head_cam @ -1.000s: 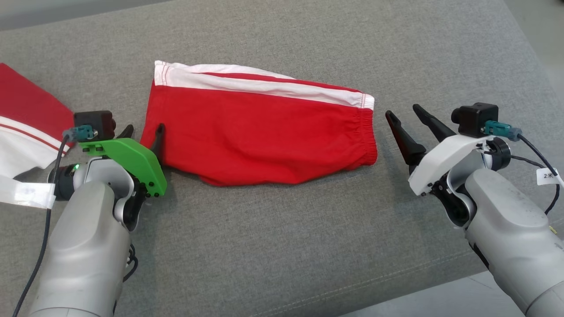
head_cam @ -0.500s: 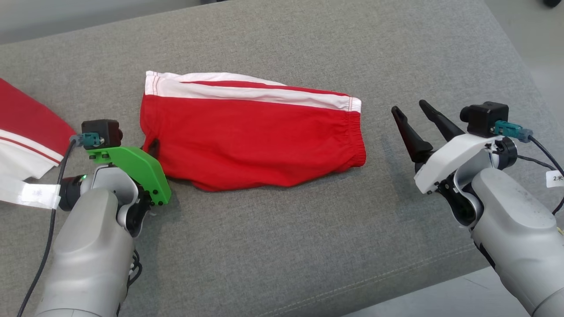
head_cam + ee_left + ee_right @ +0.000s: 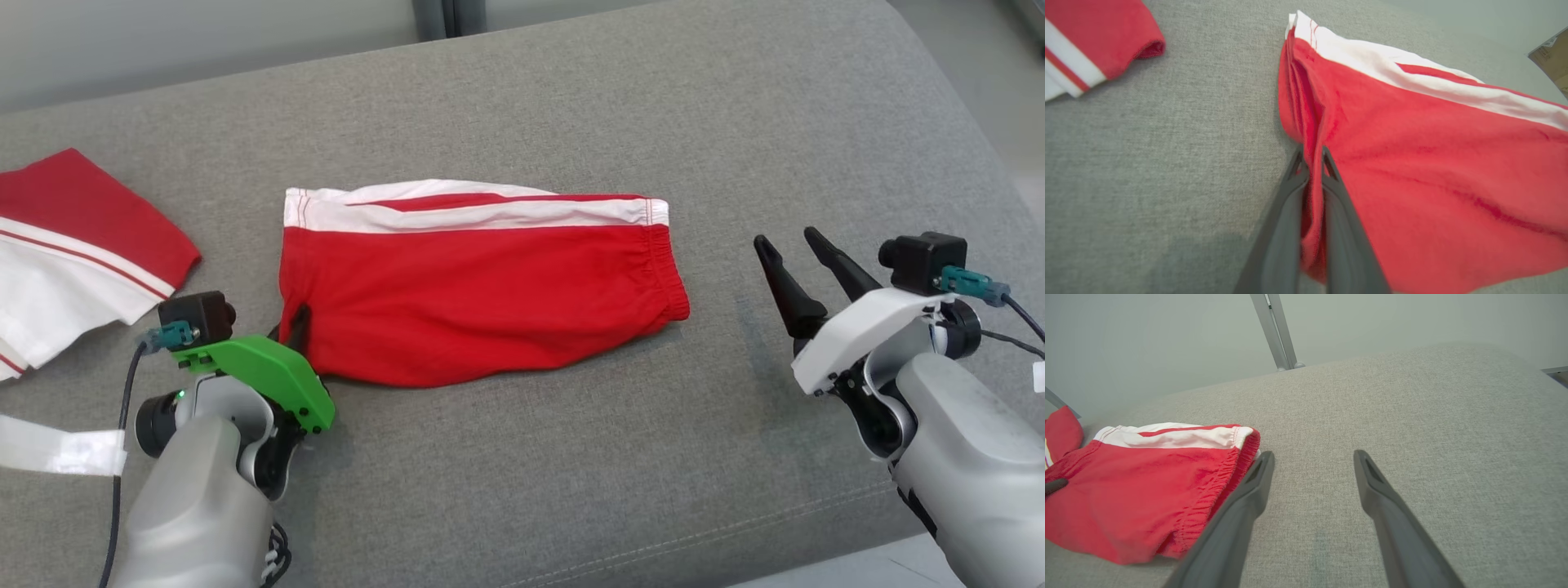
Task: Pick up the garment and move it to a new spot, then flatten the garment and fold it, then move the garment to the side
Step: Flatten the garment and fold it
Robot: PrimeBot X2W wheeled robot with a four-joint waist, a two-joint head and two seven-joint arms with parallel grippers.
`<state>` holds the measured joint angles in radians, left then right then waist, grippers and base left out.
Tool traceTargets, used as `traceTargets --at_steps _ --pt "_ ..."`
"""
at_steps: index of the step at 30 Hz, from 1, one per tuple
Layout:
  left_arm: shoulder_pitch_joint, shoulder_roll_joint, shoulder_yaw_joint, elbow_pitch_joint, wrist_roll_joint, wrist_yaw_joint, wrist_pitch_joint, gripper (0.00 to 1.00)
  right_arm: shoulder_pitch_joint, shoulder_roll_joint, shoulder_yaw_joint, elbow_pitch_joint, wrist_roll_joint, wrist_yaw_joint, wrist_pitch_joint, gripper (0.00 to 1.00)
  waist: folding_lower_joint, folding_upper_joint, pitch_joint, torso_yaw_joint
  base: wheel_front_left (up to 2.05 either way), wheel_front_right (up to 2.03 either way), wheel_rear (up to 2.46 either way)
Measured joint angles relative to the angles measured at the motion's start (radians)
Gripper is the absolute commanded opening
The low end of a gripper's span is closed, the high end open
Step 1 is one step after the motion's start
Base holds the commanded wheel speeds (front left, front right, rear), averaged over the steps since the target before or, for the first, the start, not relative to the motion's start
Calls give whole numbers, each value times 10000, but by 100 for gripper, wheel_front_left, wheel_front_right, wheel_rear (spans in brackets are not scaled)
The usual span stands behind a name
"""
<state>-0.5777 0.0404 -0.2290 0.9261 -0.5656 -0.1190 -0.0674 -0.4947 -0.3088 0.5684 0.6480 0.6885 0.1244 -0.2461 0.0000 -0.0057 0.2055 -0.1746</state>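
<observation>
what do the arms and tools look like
Left arm and right arm: grey, rounded shells. Left tool sits on a green mount, right tool on a white mount; both have two long dark tapered fingers. Each wrist carries a black camera with teal plug and black cable.

Seen from the head, the green mount (image 3: 261, 376) hides most of the left gripper (image 3: 292, 320); one dark fingertip (image 3: 300, 314) shows against the shorts (image 3: 482, 302). A second red-and-white garment (image 3: 82, 212) runs off the left edge. From the left wrist, the shorts run off the right edge, beside a brown corner (image 3: 1553, 61) too cropped to identify.
</observation>
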Motion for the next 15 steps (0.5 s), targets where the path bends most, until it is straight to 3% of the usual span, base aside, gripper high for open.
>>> traceTargets --at_steps 15 --pt "1740 -186 -29 -633 -755 -13 -1189 0 798 675 -150 339 738 -2 6 100 -1 0 -969 823 0 0 0"
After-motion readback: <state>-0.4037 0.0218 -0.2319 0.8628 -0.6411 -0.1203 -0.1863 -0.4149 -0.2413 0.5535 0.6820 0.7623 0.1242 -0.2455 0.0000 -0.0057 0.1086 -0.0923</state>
